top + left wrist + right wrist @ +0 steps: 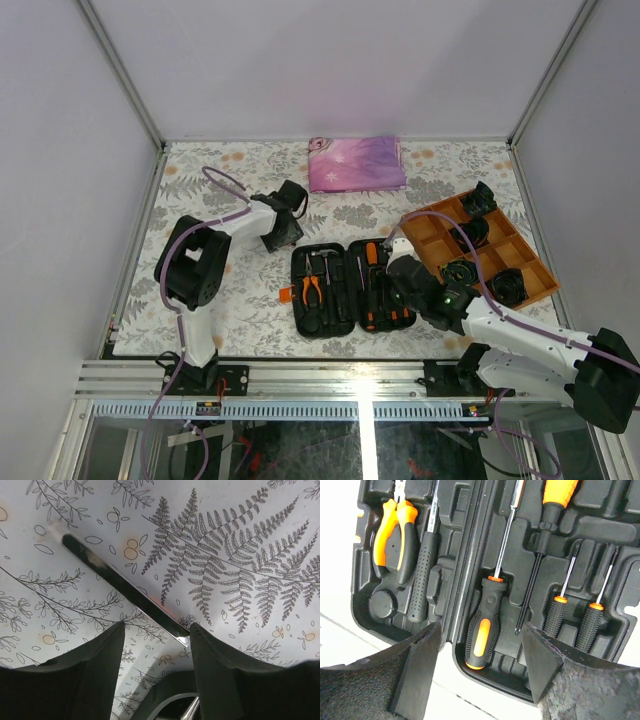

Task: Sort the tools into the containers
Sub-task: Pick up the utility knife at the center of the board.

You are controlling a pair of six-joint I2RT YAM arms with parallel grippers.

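Right gripper (pixel 481 630) hangs wide open and empty over the near edge of the tool case (pixel 347 290), its arm stretched low from the case's right. We see pliers (pixel 395 535), hammer (pixel 422 575) and screwdrivers (pixel 485 615) lying in its slots. Left of the case, the left gripper (pixel 156 630), elbow raised, stands half open, gripping nothing, over a slim metal bar (pixel 125 587) on the fern-print table (pixel 250 320). A pink cloth (pixel 357 163) lies beyond the case, under white walls.

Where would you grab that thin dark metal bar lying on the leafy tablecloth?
Near the middle of the bar, from straight above, with the open left gripper straddling its narrow width: it lies flat, long and slim.
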